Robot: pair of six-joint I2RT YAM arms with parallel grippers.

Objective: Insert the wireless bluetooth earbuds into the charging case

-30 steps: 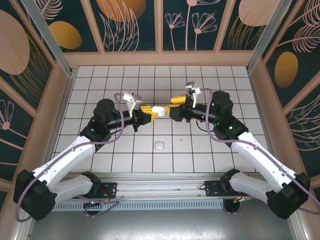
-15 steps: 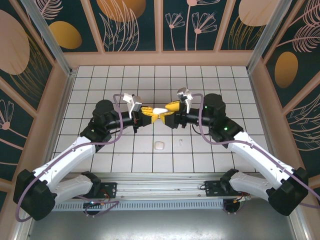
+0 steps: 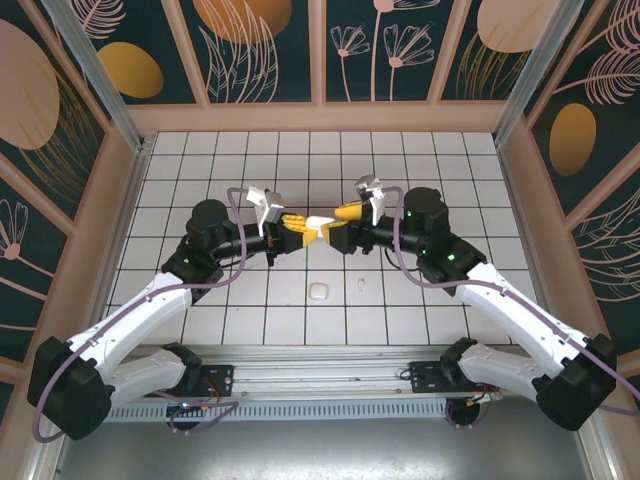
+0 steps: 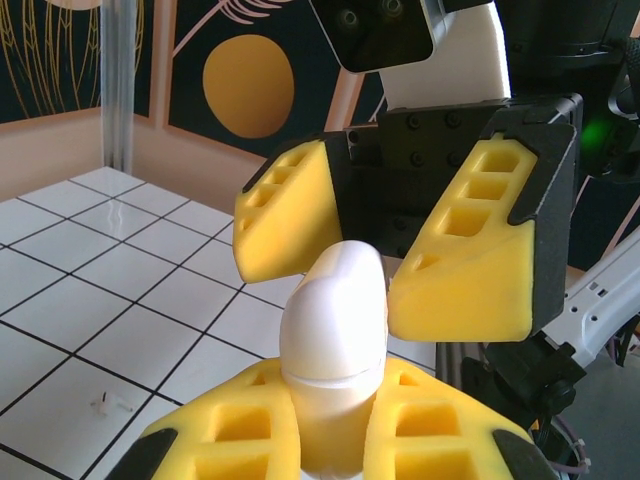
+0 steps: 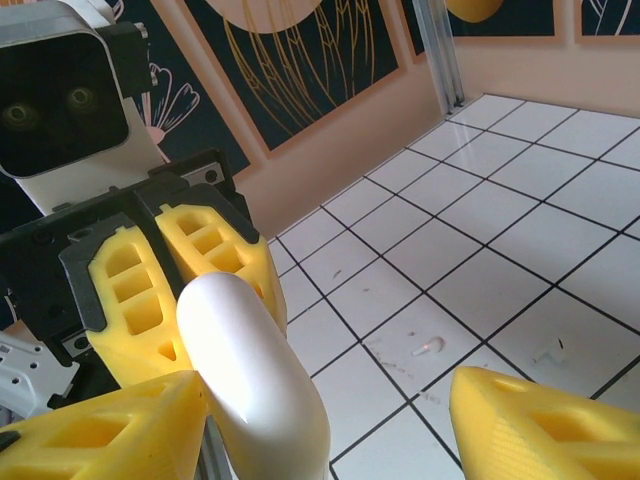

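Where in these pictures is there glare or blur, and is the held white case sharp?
Left wrist: the white case, clamped in the left tool, is sharp with a soft highlight; the tiles mirror the wall post. Right wrist: the case is almost washed out, and the right tool at the bottom edge is slightly blurred. Top external: light is even, shadows are faint.

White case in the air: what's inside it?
Its inside is hidden: the charging case is shut, showing only a seam. The left pincer clamps one end; the right pincer stands open around the other.
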